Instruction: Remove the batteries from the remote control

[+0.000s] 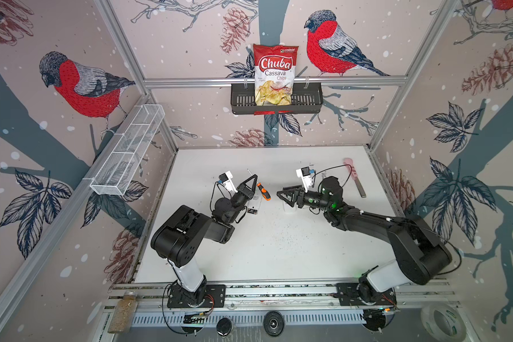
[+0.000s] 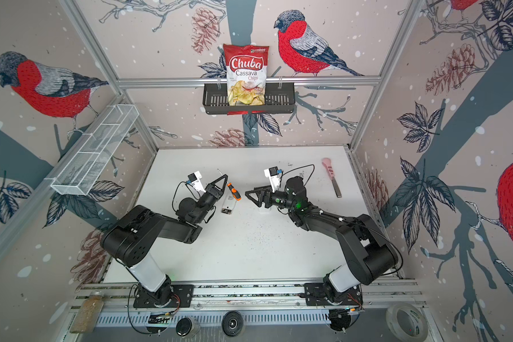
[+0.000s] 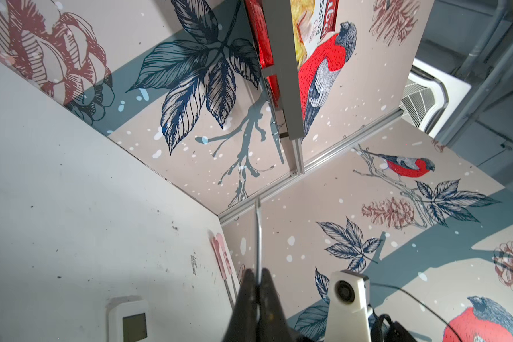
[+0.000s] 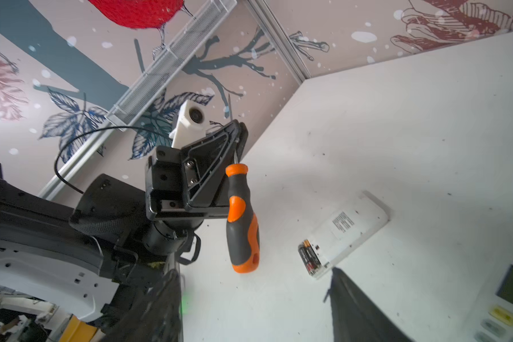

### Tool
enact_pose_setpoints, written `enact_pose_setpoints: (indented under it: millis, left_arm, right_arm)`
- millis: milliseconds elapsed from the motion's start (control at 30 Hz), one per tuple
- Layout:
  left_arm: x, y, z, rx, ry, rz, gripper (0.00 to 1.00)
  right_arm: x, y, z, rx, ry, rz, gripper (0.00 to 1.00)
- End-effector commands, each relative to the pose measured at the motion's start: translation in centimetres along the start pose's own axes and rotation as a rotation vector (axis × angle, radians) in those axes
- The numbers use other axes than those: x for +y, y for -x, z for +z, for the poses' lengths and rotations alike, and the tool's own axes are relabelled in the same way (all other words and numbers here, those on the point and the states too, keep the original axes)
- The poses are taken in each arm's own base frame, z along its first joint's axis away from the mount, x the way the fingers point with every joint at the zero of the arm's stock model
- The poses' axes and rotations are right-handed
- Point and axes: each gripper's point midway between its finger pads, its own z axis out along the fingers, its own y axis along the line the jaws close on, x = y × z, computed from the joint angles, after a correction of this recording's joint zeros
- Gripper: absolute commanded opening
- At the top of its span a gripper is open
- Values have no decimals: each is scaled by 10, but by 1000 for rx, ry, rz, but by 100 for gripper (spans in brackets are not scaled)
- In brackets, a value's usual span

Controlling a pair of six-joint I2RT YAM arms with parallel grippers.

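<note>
Now L claw (image 1: 254,178) pinches screwdriver (image 4: 242,219), hanging by remote (image 4: 350,228) w/ batteries (image 4: 310,256) — R claw (image 1: 282,192) spread.

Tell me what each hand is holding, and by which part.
The left hand pinches the screwdriver by its metal shaft, orange handle hanging free. The right hand is open and holds nothing.

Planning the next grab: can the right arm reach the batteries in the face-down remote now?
Probably yes: the batteries lie uncovered in the remote and the right gripper is open and empty; the left gripper holds a screwdriver close by.
</note>
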Motion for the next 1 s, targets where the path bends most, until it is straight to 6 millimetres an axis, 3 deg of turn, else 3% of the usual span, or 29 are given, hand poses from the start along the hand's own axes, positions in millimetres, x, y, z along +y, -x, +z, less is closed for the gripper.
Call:
enact_pose_setpoints:
  millis: [0, 333, 667, 967]
  left_arm:
    - [-47, 33, -5, -178, -167, -20, 0]
    - [-63, 27, 3, -234, -185, -96, 0]
    - [-60, 26, -2, -273, -153, -100, 0]
    - [-94, 12, 12, -129, -300, -73, 0]
  right_arm:
    - [28, 29, 0, -143, 137, -15, 81]
    - [29, 29, 17, -213, 241, 22, 84]
    - [28, 30, 31, -211, 314, 59, 84]
    - [22, 18, 40, -162, 336, 79, 82]
